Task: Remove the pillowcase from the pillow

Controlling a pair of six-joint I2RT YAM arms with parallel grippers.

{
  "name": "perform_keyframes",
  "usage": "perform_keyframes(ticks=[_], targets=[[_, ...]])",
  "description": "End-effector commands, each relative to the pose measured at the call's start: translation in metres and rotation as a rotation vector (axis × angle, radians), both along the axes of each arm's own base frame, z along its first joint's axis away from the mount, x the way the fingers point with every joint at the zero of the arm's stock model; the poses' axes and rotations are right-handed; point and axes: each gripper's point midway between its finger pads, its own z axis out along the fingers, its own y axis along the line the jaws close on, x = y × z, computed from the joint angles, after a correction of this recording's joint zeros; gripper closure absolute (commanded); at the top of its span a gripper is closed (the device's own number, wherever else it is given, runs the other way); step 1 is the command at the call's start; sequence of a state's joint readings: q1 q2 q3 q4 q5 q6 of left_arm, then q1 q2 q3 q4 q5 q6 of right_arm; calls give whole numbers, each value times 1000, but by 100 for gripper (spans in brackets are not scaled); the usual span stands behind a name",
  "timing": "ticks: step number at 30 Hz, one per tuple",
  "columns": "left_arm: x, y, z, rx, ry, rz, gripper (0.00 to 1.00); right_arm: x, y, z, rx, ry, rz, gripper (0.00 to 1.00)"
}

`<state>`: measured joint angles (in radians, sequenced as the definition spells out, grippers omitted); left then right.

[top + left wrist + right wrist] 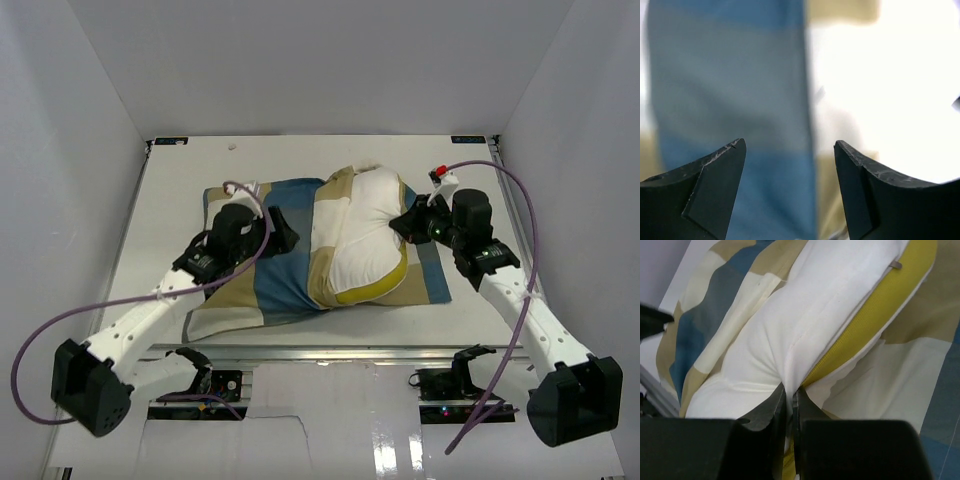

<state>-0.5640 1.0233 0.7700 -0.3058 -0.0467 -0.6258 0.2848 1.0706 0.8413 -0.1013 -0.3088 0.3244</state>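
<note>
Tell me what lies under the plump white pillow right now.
The blue, tan and cream checked fabric pillowcase spreads beneath the plump white pillow, partly wrapping it. Whatever lies under that fabric is covered.

Count: 1 pillow (365,225), 1 pillowcase (270,280), 1 bench (180,190), 2 grippers, i.e. left gripper (285,232) plus right gripper (402,223).

Bright even light overhead; the left wrist view is blurred, its pillow (900,85) overexposed.
</note>
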Motion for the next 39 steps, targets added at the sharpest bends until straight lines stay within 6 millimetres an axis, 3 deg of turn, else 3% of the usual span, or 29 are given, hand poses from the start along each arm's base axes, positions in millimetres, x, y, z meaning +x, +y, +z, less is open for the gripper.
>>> perform_keyframes(ticks=[1, 2, 3, 4, 5, 6, 7, 8, 10, 13, 17, 18, 19, 20, 21, 22, 25, 28, 33, 39], targets=[[40, -35, 43, 8, -77, -104, 18, -22, 12, 18, 36, -125, 115, 92], [48, -54, 71, -17, -124, -187, 18, -30, 14, 19, 45, -132, 135, 92], [59, -66, 48, 18, -58, -220, 18, -35, 15, 12, 46, -121, 150, 92], [66, -74, 47, 28, -45, -250, 18, -38, 17, 18, 58, -153, 168, 92], [76, -88, 69, 21, -88, -308, 19, -42, 20, 16, 57, -152, 181, 92], [79, -94, 59, 46, -51, -339, 20, -44, 20, 12, 56, -147, 186, 92], [88, -102, 35, 76, 5, -359, 21, -47, 21, 11, 56, -148, 195, 92], [98, -109, 45, 74, -11, -370, 22, -49, 22, 10, 55, -148, 203, 92], [101, -121, 20, 94, 55, -419, 23, -51, 24, 9, 55, -154, 212, 92], [98, -140, 12, 75, 78, -495, 23, -50, 23, 7, 53, -158, 206, 92], [105, -149, -20, 109, 137, -491, 26, -48, 21, 5, 49, -167, 189, 92], [106, -147, -26, 124, 151, -481, 40, -48, 21, 5, 48, -168, 188, 92], [109, -148, -34, 141, 167, -474, 67, -48, 19, 5, 48, -175, 177, 92], [112, -148, -36, 147, 166, -464, 68, -49, 19, 6, 45, -180, 175, 92], [114, -144, -39, 164, 177, -444, 93, -48, 17, 6, 40, -184, 162, 92], [122, -137, -40, 198, 181, -385, 100, -49, 15, 7, 39, -190, 153, 92], [139, -122, -31, 233, 167, -280, 100, -51, 6, 15, 31, -236, 106, 92], [170, -76, -23, 302, 165, -58, 100, -55, -5, 24, 35, -298, 48, 92], [189, -20, -20, 320, 191, 126, 100, -57, -26, 35, 35, -372, -68, 92], [203, 17, -29, 325, 218, 220, 100, -63, -35, 48, 65, -432, -113, 92]])
